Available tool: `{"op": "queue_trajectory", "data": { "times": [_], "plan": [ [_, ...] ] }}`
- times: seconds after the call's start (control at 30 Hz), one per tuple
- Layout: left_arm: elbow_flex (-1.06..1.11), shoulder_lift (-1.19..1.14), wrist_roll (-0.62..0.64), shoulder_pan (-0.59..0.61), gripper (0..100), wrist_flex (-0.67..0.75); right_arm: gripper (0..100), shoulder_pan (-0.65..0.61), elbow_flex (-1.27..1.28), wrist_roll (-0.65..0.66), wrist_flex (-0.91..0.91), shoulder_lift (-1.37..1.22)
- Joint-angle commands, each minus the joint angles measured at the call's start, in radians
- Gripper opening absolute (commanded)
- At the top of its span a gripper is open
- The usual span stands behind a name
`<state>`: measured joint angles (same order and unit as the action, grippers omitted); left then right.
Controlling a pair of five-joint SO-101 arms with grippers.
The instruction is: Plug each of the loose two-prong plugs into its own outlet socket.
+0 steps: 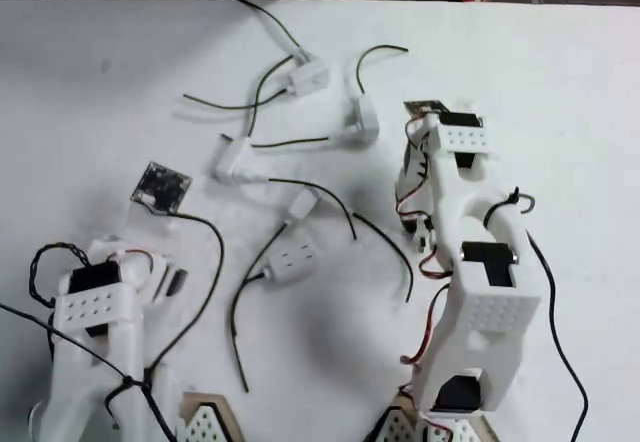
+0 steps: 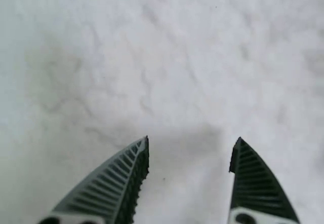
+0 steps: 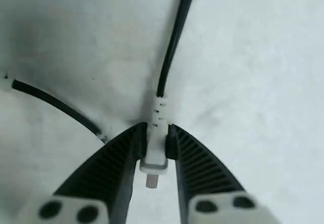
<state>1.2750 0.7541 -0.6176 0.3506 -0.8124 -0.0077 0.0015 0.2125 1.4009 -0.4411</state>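
Note:
My right gripper [image 3: 156, 128] is shut on a small white two-prong plug [image 3: 154, 155], low over the table. The plug's black cord [image 3: 174, 36] runs away from the fingertips, and a metal prong [image 3: 151, 181] points back between the fingers. From above, the right arm [image 1: 470, 262] covers this gripper and plug. My left gripper [image 2: 192, 139] is open over bare white table, near the table's front left [image 1: 170, 277]. A white outlet block [image 1: 293, 259] with a black cord lies mid-table. Loose white plugs lie at the centre [image 1: 302, 202], left of centre [image 1: 235, 159] and farther back [image 1: 362, 122].
Another white corded piece [image 1: 308, 77] lies near the table's far edge. A small black circuit board [image 1: 160, 187] sits ahead of the left arm. Black cords [image 1: 385, 242] curl across the middle of the table. A second cord [image 3: 55, 107] passes beside the right gripper.

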Motion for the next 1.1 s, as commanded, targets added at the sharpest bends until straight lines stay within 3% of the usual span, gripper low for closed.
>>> {"op": "queue_trajectory", "data": {
  "times": [0.0, 0.33, 0.5, 0.83, 1.07],
  "plan": [
    [-0.003, 0.025, 0.000, 0.010, 26, 0.020, 2.7, -0.005, -0.025, 0.018, 0.022, 0.025],
    [-0.003, 0.025, 0.000, 0.010, 26, 0.020, 1.7, -0.012, -0.031, 0.074, 0.124, -0.007],
    [-0.003, 0.025, 0.000, 0.010, 26, 0.020, 1.7, -0.013, -0.014, 0.084, 0.143, 0.111],
    [0.005, 0.027, 0.000, 0.010, 26, 0.020, 1.7, -0.183, 0.288, 0.086, 0.127, 0.685],
    [0.005, 0.027, 0.000, 0.010, 26, 0.020, 1.7, -0.346, 0.595, 0.081, -0.047, 1.127]
  ]
}}
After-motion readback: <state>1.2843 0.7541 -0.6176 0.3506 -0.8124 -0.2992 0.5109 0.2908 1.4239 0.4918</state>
